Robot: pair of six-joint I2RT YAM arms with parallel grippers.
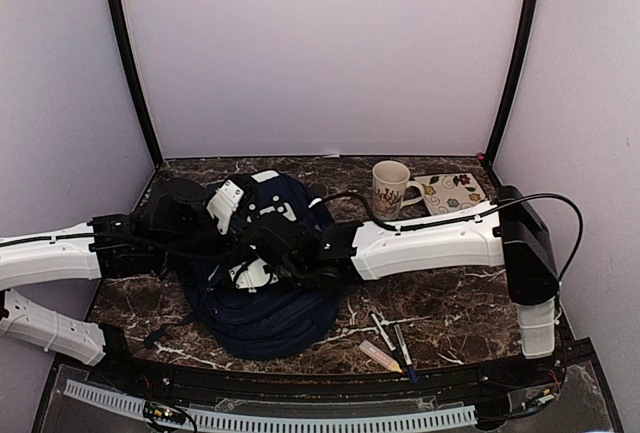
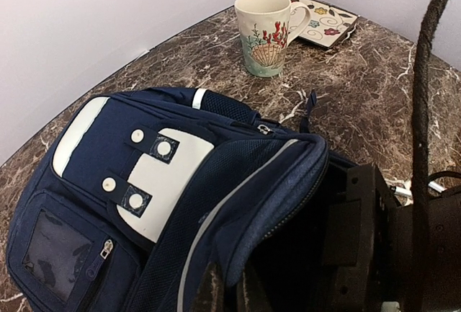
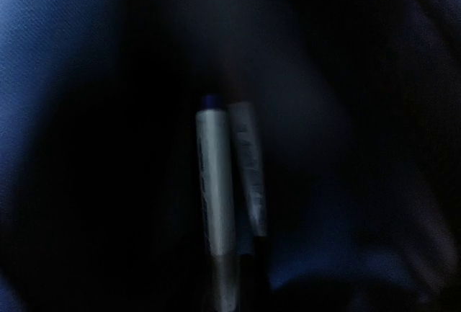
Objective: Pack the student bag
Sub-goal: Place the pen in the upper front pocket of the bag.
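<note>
Navy student bag (image 1: 272, 305) (open), mug (image 1: 388, 189) nearby

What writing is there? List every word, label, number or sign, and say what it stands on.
No text is readable.
Cream ceramic mug: painted red coral and a shell, no words.
Navy-blue fabric backpack: clear pocket window, no label visible.
Pale slim pen with blue tip: no marks seen.
Grey slim pen beside it: faint marks, too blurred to read.

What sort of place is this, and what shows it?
Probably a robot test booth: plain walls box in a marble-look table, two arms are bolted at its near edge, and a backpack, mug and pens are laid out.
</note>
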